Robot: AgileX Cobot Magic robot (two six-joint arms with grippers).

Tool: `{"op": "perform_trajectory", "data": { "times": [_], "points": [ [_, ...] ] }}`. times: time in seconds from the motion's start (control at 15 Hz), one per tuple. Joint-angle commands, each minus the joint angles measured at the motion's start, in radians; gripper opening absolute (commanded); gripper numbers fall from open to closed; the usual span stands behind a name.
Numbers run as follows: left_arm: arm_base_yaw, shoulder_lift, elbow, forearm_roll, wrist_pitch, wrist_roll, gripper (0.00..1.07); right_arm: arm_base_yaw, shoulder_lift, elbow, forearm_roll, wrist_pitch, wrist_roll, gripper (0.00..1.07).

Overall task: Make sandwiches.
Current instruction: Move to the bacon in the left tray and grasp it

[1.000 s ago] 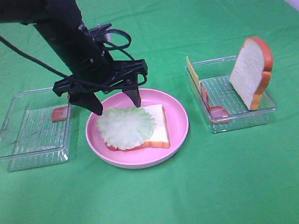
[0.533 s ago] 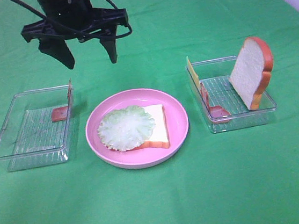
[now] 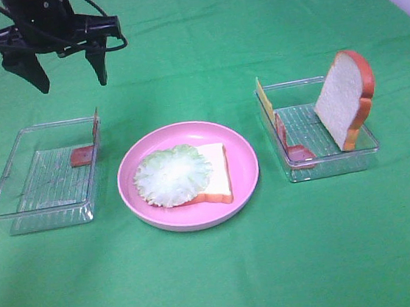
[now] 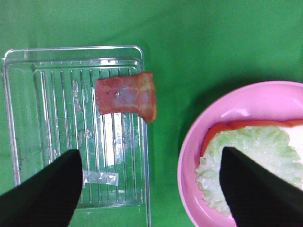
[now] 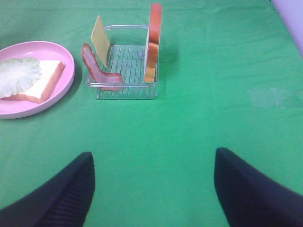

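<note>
A pink plate (image 3: 245, 165) holds the part-built sandwich: a white bread slice (image 3: 217, 173) with a pale green lettuce leaf (image 3: 172, 174) on top and a red strip (image 4: 216, 133) peeking out beneath. My left gripper (image 3: 71, 83) hangs open and empty, high above the far edge of the left tray (image 3: 42, 183). In that tray a bacon strip (image 3: 83, 154) leans over the right wall. My right gripper (image 5: 154, 189) is open and empty over bare cloth, outside the exterior high view. The right tray (image 3: 325, 163) holds an upright bread slice (image 3: 343, 99), a cheese slice (image 3: 264, 101) and bacon (image 3: 294, 149).
Green cloth covers the table. The two clear trays flank the plate, left and right. In the right wrist view the right tray (image 5: 127, 91) and the plate (image 5: 67, 71) lie ahead of the gripper, with open cloth in between.
My left gripper rose from just over the plate and moved back and left, to above the left tray's far side. The lettuce stays on the bread.
</note>
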Motion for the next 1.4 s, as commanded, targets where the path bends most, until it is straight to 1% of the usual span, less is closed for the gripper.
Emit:
{"op": "perform_trajectory", "data": {
  "times": [0.07, 0.2, 0.4, 0.53, 0.67, 0.93, 1.07, 1.13, 1.2, 1.27, 1.4],
  "points": [
    [0.003, 0.046, -0.002, 0.0, 0.073, -0.009, 0.76, -0.005, -0.015, 0.002, -0.004, -0.009, -0.008, 0.68],
    [0.003, 0.08, -0.002, 0.0, 0.073, -0.009, 0.76, -0.005, -0.015, 0.002, -0.004, -0.009, -0.008, 0.68],
    [0.003, 0.119, -0.002, 0.024, 0.058, -0.009, 0.76, -0.005, -0.015, 0.002, -0.004, -0.009, -0.008, 0.68],
    [0.003, 0.123, -0.002, 0.043, 0.007, -0.013, 0.72, -0.005, -0.015, 0.002, -0.004, -0.009, -0.008, 0.68],
    [0.003, 0.13, -0.002, 0.04, 0.004, -0.013, 0.68, -0.005, -0.015, 0.002, -0.004, -0.009, -0.008, 0.68],
    [0.003, 0.155, -0.003, 0.041, -0.001, -0.013, 0.67, -0.005, -0.015, 0.002, -0.004, -0.009, -0.008, 0.68],
    [0.003, 0.155, -0.003, 0.043, -0.03, -0.013, 0.54, -0.005, -0.015, 0.002, -0.004, -0.009, -0.008, 0.68],
    [0.003, 0.155, -0.003, 0.048, -0.039, -0.013, 0.46, -0.005, -0.015, 0.002, -0.004, -0.009, -0.008, 0.68],
    [0.003, 0.155, -0.003, 0.05, -0.043, -0.013, 0.42, -0.005, -0.015, 0.002, -0.004, -0.009, -0.008, 0.68],
    [0.003, 0.155, -0.003, 0.052, -0.051, -0.013, 0.32, -0.005, -0.015, 0.002, -0.004, -0.009, -0.008, 0.68],
    [0.003, 0.155, -0.003, 0.055, -0.067, -0.013, 0.16, -0.005, -0.015, 0.002, -0.004, -0.009, -0.008, 0.68]
  ]
}}
